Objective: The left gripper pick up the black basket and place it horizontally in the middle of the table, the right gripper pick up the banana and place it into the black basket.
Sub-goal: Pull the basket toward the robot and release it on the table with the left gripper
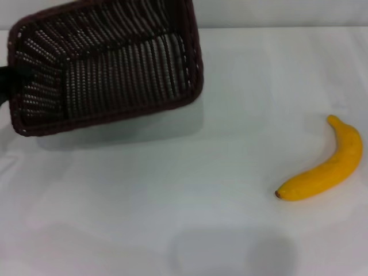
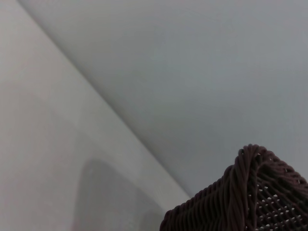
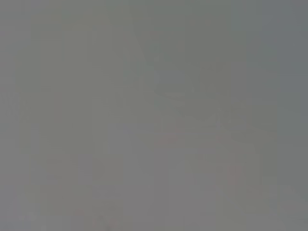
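Observation:
The black basket (image 1: 103, 63) hangs tilted above the back left of the white table (image 1: 172, 218), its opening turned toward me and its shadow on the surface beneath. My left gripper (image 1: 4, 83) shows only as a black piece at the picture's left edge, clamped on the basket's left rim. A corner of the basket's braided rim shows in the left wrist view (image 2: 250, 197). The yellow banana (image 1: 325, 167) lies on the table at the right, dark tip toward the middle. My right gripper is out of view; its wrist view shows only plain grey.
A pale wall runs behind the table's far edge (image 1: 276, 26). A faint rounded shadow lies on the table near the front middle (image 1: 236, 253).

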`<state>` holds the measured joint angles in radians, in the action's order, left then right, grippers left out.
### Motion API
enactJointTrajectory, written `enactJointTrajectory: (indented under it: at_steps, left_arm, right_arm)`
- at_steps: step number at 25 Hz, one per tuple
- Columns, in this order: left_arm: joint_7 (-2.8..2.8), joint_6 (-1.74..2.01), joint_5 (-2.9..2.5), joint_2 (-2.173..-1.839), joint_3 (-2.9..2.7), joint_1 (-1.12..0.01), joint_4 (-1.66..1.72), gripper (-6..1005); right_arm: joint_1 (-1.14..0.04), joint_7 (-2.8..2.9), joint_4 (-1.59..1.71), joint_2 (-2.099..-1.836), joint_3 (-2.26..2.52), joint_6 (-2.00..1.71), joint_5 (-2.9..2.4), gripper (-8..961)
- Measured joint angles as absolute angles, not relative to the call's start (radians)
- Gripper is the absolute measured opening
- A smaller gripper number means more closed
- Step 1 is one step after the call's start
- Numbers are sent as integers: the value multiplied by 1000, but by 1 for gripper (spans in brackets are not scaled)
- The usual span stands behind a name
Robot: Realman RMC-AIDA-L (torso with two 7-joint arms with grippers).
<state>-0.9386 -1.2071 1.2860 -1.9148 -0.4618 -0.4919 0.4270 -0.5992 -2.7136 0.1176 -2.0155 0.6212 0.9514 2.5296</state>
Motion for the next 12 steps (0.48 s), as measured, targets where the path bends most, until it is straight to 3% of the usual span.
enactJointTrajectory:
  at_steps: [12]
  left_arm:
    - [-855, -1086, 1105, -1960, -466, -611, 405, 191]
  right_arm:
    - [-610, -2714, 155, -2013, 621, 917, 2530, 870]
